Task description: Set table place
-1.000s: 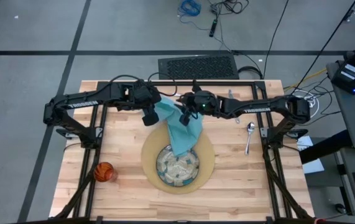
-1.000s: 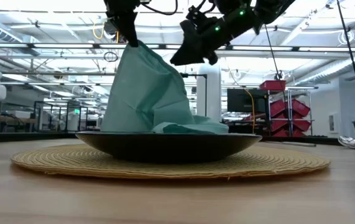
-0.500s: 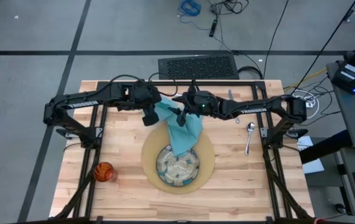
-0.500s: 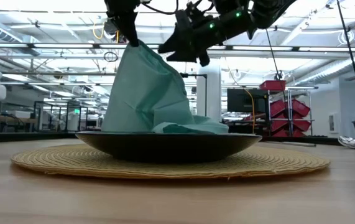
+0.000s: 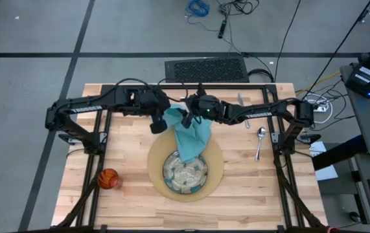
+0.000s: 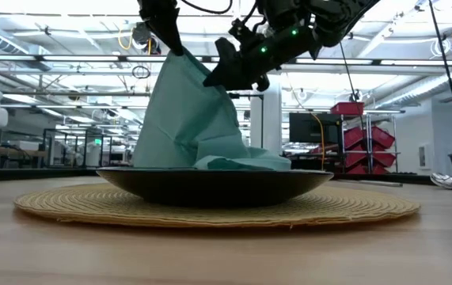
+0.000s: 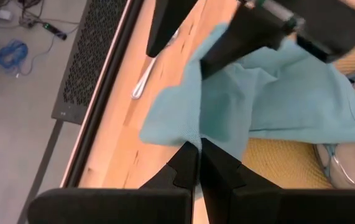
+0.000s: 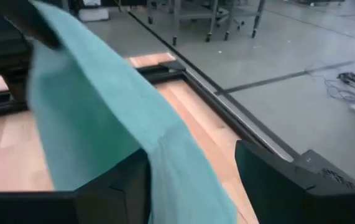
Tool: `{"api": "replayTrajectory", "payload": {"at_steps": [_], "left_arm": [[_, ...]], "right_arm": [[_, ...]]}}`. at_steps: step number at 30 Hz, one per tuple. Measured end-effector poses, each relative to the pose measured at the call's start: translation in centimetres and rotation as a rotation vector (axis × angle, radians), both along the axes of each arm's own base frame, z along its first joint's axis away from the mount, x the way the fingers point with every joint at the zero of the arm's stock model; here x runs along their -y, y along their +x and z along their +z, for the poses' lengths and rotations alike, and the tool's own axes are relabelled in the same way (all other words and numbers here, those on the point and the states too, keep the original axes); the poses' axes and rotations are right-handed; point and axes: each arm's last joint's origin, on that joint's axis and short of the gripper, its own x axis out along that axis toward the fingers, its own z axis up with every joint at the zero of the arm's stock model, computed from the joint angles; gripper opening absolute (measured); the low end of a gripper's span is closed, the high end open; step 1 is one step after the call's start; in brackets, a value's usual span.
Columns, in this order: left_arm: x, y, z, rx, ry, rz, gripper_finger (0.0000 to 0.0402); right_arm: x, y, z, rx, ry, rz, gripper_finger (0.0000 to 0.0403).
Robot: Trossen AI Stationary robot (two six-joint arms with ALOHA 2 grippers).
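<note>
Wooden table (image 5: 126, 200) w/ mat (image 5: 216, 169) & plate (image 6: 210, 186): napkin (image 6: 190, 111) step. Left gripper (image 7: 197, 163) pinches its top corner, tail in plate. Right gripper (image 8: 189, 180) jaws wide, cloth edge between them. Next, prob: right closes on it.

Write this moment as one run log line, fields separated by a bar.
left claw: shut on napkin, lifted | right claw: open around napkin edge | napkin end: on plate

napkin (image 5: 190, 134) draped between pincers, plate (image 5: 185, 172) beneath
</note>
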Motion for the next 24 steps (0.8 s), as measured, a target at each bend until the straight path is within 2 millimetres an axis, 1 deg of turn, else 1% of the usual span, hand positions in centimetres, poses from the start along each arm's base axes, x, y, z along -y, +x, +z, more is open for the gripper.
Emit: {"api": "replayTrajectory", "payload": {"at_steps": [4,8,14,20,24], "left_arm": [[0.2,0.0,0.0,-0.001,0.001,-0.007,0.0000],[0.1,0.0,0.0,-0.001,0.003,-0.004,0.0000],[0.2,0.0,0.0,-0.002,0.003,-0.005,0.0000],[0.2,0.0,0.0,-0.006,0.004,-0.004,0.0000],[0.2,0.0,0.0,-0.007,0.008,-0.008,0.0000]], "right_arm": [[0.3,0.0,-1.0,-0.061,0.025,-0.010,0.0187],[0.3,0.0,-1.7,-0.099,0.035,-0.013,0.0179],[0.6,-0.2,-1.9,-0.118,0.037,-0.031,0.0166],[1.3,-0.7,-2.6,-0.191,0.062,-0.075,0.0148],[1.5,-0.7,-2.5,-0.175,0.061,-0.081,0.0134]]}}
